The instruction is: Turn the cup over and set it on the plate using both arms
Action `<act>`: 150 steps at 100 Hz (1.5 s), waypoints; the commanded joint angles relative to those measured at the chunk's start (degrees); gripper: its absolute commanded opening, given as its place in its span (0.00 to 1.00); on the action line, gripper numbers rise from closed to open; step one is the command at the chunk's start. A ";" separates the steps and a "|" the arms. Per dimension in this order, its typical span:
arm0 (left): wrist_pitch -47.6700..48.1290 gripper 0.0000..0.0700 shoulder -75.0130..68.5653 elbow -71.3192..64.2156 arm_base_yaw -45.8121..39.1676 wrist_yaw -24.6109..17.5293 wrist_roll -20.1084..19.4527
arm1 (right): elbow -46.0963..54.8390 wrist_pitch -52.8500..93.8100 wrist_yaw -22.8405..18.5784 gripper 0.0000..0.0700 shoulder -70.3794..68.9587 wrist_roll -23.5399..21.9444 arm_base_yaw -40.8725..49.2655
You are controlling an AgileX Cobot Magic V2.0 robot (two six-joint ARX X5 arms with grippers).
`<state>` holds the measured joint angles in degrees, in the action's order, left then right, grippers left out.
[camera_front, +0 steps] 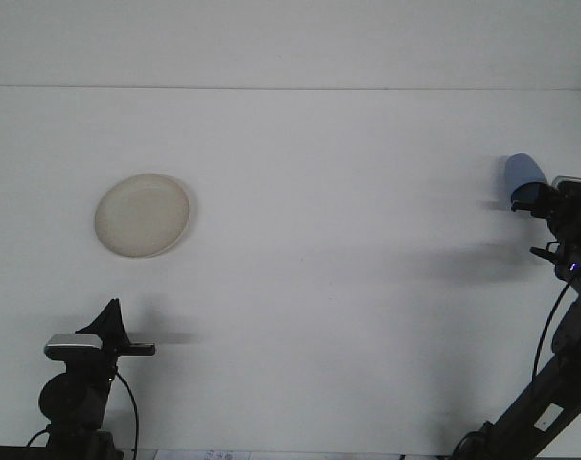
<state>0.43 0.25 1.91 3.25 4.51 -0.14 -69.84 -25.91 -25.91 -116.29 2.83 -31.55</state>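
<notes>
Over at the table's far right edge, my right gripper (532, 198) is clamped on the blue cup (522, 172), holding it aloft for turning, well apart from the plate (142, 215), while my left gripper (113, 324) waits low, its state unclear.

**Cup at the right gripper, plate beyond the left one**

The cup (523, 172) sits at the tip of the right gripper (532, 199), on its far-left side and partly hidden behind it; the gripper has hold of it. The right arm (559, 364) rises from the near right corner of the table (348, 287). The plate (142, 215) lies flat on the table, far to the left of the right gripper. The left gripper (110, 321) stands at the near left edge, with the plate farther back and slightly to its right, well apart from it.
</notes>
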 commanded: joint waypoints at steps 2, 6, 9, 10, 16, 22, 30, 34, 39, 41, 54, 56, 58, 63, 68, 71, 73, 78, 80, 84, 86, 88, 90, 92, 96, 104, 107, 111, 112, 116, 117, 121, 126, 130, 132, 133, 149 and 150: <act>-0.61 0.02 -0.07 -1.11 -0.02 0.20 -0.28 | -1.14 2.40 -0.63 0.00 3.28 -3.76 0.00; -0.59 0.02 -0.07 -1.11 -0.02 0.20 -0.28 | -1.14 5.09 -0.59 0.00 5.20 -4.66 0.26; -0.59 0.02 -0.07 -1.11 -0.02 0.20 -0.28 | -1.14 7.26 -0.50 0.00 6.80 -5.33 0.55; -0.59 0.02 -0.07 -1.11 -0.02 0.20 -0.28 | -1.14 8.02 -0.42 0.00 7.39 -5.57 0.63; -0.59 0.02 -0.07 -1.11 -0.02 0.20 -0.28 | -1.14 13.73 1.03 0.00 11.37 -7.06 1.79; -0.59 0.02 -0.07 -1.11 -0.02 0.20 -0.28 | -1.14 19.52 3.26 0.00 15.26 -8.48 3.41; -0.59 0.02 -0.07 -1.11 -0.02 0.20 -0.28 | -1.14 27.80 6.58 0.00 21.09 -9.64 6.60; -0.59 0.02 -0.07 -1.11 -0.02 0.20 -0.28 | -1.16 32.13 7.91 0.00 24.13 -9.75 8.44; -0.59 0.02 -0.09 -1.11 -0.02 0.20 -0.28 | -1.20 38.14 8.98 0.00 28.26 -9.40 11.63; -0.59 0.02 -0.07 -1.11 -0.02 0.20 -0.28 | -1.22 39.78 9.29 0.00 29.40 -9.09 12.63; -0.59 0.02 -0.07 -1.11 -0.02 0.20 -0.28 | -3.58 56.33 13.38 0.00 36.65 -6.86 23.12; -0.59 0.02 -0.07 -1.11 -0.02 0.20 -0.28 | -4.28 59.17 13.64 0.00 37.27 -6.45 24.92; -0.61 0.02 -0.09 -1.11 -0.02 0.20 -0.28 | -5.31 62.86 13.88 0.00 37.77 -5.84 27.26; -0.59 0.02 -0.07 -1.11 -0.02 0.20 -0.28 | -7.56 69.61 14.12 0.00 37.92 -4.90 31.69; -0.59 0.02 -0.07 -1.11 -0.02 0.20 -0.28 | -9.88 76.56 14.14 0.00 37.88 -4.17 36.70; -0.59 0.02 -0.07 -1.11 -0.02 0.20 -0.28 | -11.32 80.48 14.40 0.00 37.48 -3.72 40.30; -0.59 0.02 -0.07 -1.11 -0.02 0.20 -0.28 | -11.91 81.83 14.64 0.00 37.20 -3.54 41.88; -0.59 0.02 -0.07 -1.11 -0.02 0.20 -0.28 | -13.42 85.48 16.04 0.00 36.52 -3.41 46.90; -0.59 0.02 -0.09 -1.11 -0.02 0.20 -0.28 | -13.90 86.86 16.87 0.00 36.28 -3.43 49.40; -0.61 0.02 -0.09 -1.11 -0.02 0.20 -0.28 | -14.45 88.43 18.12 0.00 35.87 -3.43 52.78; -0.61 0.02 -0.07 -1.11 -0.02 0.20 -0.28 | -14.75 89.20 18.75 0.00 35.45 -3.48 54.66; -0.59 0.02 -0.07 -1.11 -0.02 0.20 -0.28 | -15.02 89.88 19.21 0.00 35.04 -3.58 56.41; -0.59 0.02 -0.07 -1.11 -0.02 0.20 -0.28 | -15.19 90.51 19.71 0.00 34.62 -3.87 58.10; -0.59 0.02 -0.07 -1.11 -0.02 0.20 -0.28 | -15.34 91.19 20.06 0.00 34.23 -4.15 59.82; -0.59 0.02 -0.09 -1.11 -0.02 0.20 -0.28 | -15.34 92.06 20.09 0.00 33.46 -4.52 62.62; -0.59 0.02 -0.07 -1.11 -0.02 0.20 -0.28 | -15.32 93.48 20.00 0.00 31.17 -4.63 67.32; -0.61 0.02 -0.07 -1.11 -0.02 0.20 -0.28 | -15.34 94.05 20.00 0.00 30.18 -5.01 69.00; -0.59 0.02 -0.07 -1.11 -0.02 0.20 -0.28 | -15.32 94.62 20.00 0.00 29.22 -5.03 70.49; -0.61 0.02 -0.09 -1.11 -0.02 0.20 -0.28 | -15.32 94.71 20.00 0.00 28.87 -5.01 70.93; -0.59 0.02 -0.07 -1.11 -0.02 0.20 -0.28 | -15.32 94.95 20.00 0.00 27.47 -5.01 72.54; -0.59 0.02 -0.07 -1.11 -0.02 0.20 -0.28 | -15.32 95.03 20.00 0.00 27.15 -5.01 72.91; -0.61 0.02 -0.07 -1.11 -0.02 0.20 -0.28 | -15.34 95.58 20.04 0.00 25.99 -4.98 74.34; -0.61 0.02 -0.07 -1.11 -0.02 0.20 -0.28 | -15.32 96.02 20.13 0.00 24.61 -4.94 75.73; -0.59 0.02 -0.07 -1.11 -0.02 0.20 -0.28 | -15.32 96.02 20.15 0.00 23.15 -4.74 76.83; -0.59 0.02 -0.07 -1.11 -0.02 0.20 -0.28 | -15.32 96.04 20.15 0.00 22.60 -4.72 77.24; -0.59 0.02 -0.07 -1.11 -0.02 0.20 -0.28 | -15.32 96.06 20.17 0.00 22.29 -4.72 77.46; -0.59 0.02 -0.07 -1.11 -0.02 0.20 -0.28 | -15.32 96.37 21.42 0.00 18.51 -4.37 79.58; -0.59 0.02 -0.07 -1.11 -0.02 0.20 -0.28 | -15.32 96.39 21.51 0.00 18.43 -4.37 79.65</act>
<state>0.43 0.25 1.91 3.25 4.51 -0.14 -83.85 70.30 -5.26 -95.94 -1.72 47.09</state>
